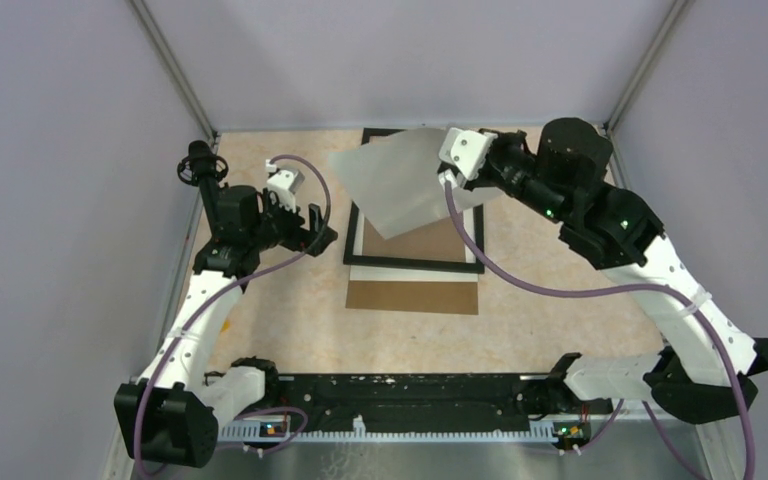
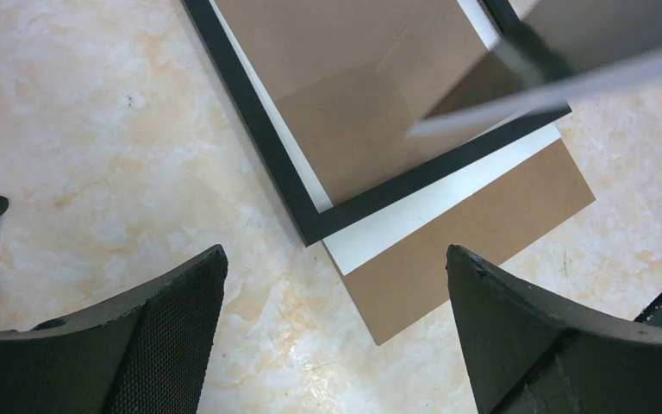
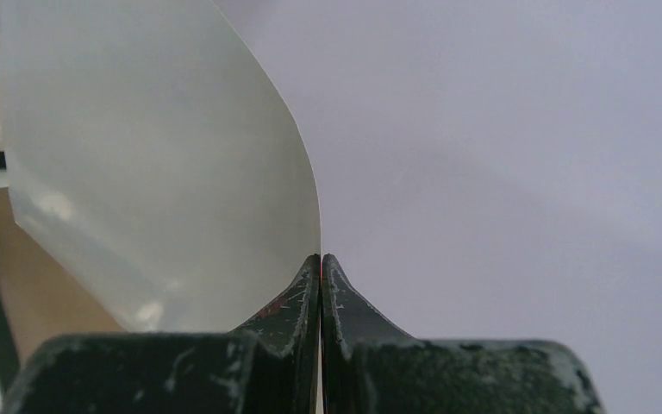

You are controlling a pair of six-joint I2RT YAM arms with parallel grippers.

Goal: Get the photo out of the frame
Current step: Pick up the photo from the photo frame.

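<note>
I see photo point(image 1: 400, 185) in air, upper centre of overhead view, plain pale side showing, lower corner over frame point(image 1: 412, 265). Right gripper point(image 1: 452, 178) pinched shut on photo's right edge, arm reaching in from right. Left gripper point(image 1: 310, 225) wide open, hovering left of frame over bare table point(image 1: 260, 300). Brown board point(image 1: 412, 297) lies at frame's lower edge.

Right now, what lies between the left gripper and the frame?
Only bare table, seen in the top view; the open left gripper hovers left of the frame.
</note>
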